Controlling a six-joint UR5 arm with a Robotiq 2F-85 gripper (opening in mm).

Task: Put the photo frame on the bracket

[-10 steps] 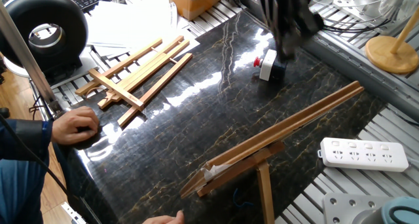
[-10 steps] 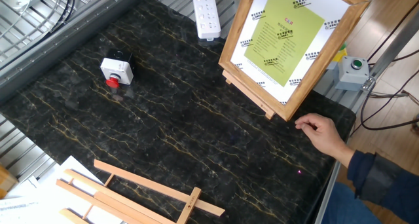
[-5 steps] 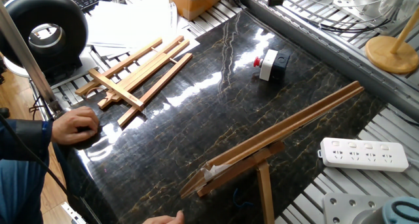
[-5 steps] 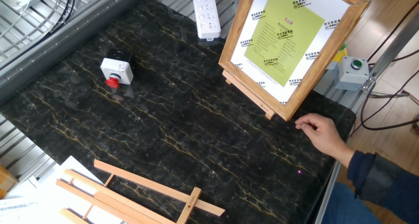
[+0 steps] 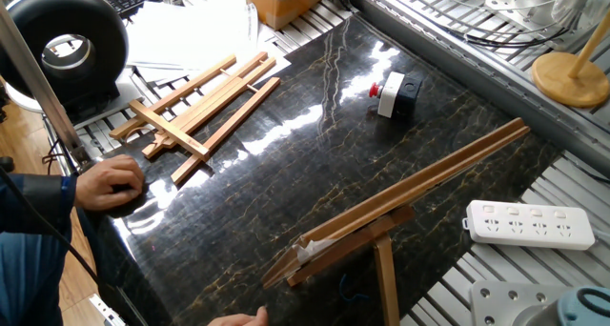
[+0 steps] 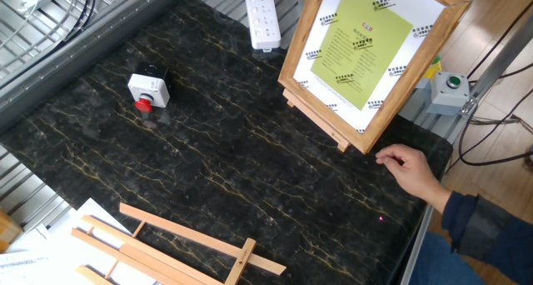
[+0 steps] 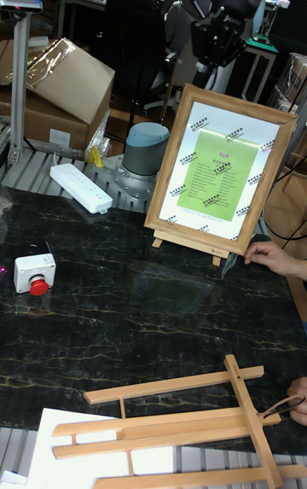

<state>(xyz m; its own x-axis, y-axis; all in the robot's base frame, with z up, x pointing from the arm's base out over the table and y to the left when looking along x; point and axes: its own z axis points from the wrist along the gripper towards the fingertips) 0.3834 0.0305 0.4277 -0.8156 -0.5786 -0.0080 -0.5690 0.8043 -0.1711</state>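
Note:
The photo frame [image 7: 222, 173] stands tilted back on the bracket [image 7: 158, 241], its green printed sheet facing the tall fixed view. In the other fixed view the photo frame [image 6: 366, 52] rests on the bracket's long crossbar. One fixed view shows the photo frame [image 5: 419, 188] edge-on, with the bracket's long leg [image 5: 386, 269] behind it. My gripper [image 7: 215, 71] hangs high over the table, apart from the frame, its fingers closed with nothing between them. Only a sliver of the arm shows in one fixed view.
A bigger slatted easel [image 5: 191, 107] lies flat at the table's far side from the frame. A red-button box [image 6: 148, 89] and a white power strip [image 6: 264, 17] sit nearby. A person's hand [image 6: 408, 168] rests beside the frame's lower corner.
My gripper has moved sideways from above the button box and left one fixed view. The photo frame, bracket and hand have not moved.

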